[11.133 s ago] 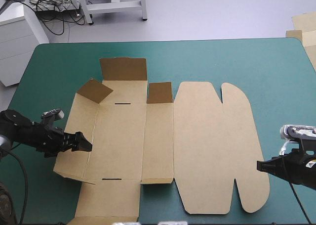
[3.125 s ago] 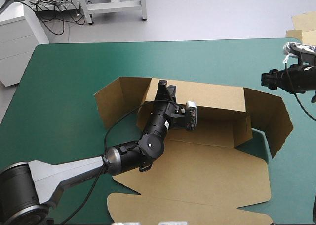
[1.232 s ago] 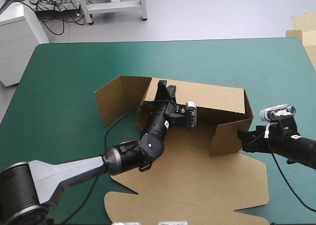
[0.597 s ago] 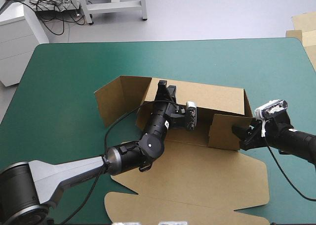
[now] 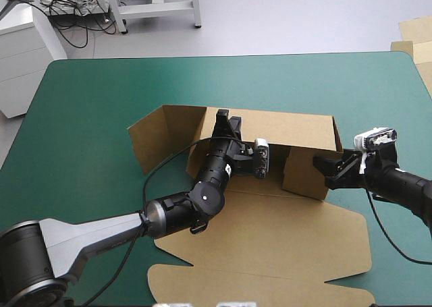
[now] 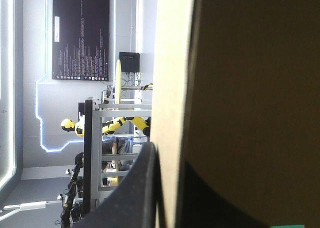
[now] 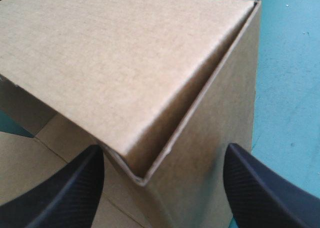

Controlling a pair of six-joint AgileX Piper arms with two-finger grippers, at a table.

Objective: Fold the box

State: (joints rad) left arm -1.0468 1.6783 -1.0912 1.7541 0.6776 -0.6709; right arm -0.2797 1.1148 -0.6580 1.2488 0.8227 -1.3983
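The teal-green table [image 5: 81, 118] is seen filling most of the high view. Beyond its far edge, pale grey floor [image 5: 283, 17] is evenly lit. 2 legs of a white frame [image 5: 196, 7] are planted there, black cables [image 5: 67, 13] are tangled alongside, a white cabinet [image 5: 23, 57] is set by the far left corner, and pale board sheets [image 5: 415, 34] are glimpsed off the right edge.

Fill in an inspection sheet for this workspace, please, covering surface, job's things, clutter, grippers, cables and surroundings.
Surface: teal-green cover, flat, no marks seen.
Job's things: brown box, far wall raised, right end flap turned inward, left end flap angled outward, lid flat toward the near edge.
Clutter: nothing seen.
Grippers: left gripper shut on the box's far wall; right gripper open, astride the right end flap's corner.
Cables: black ones tangled on the floor beyond the far edge, others along both arms.
Surroundings: more brown board beyond the table's far right corner.
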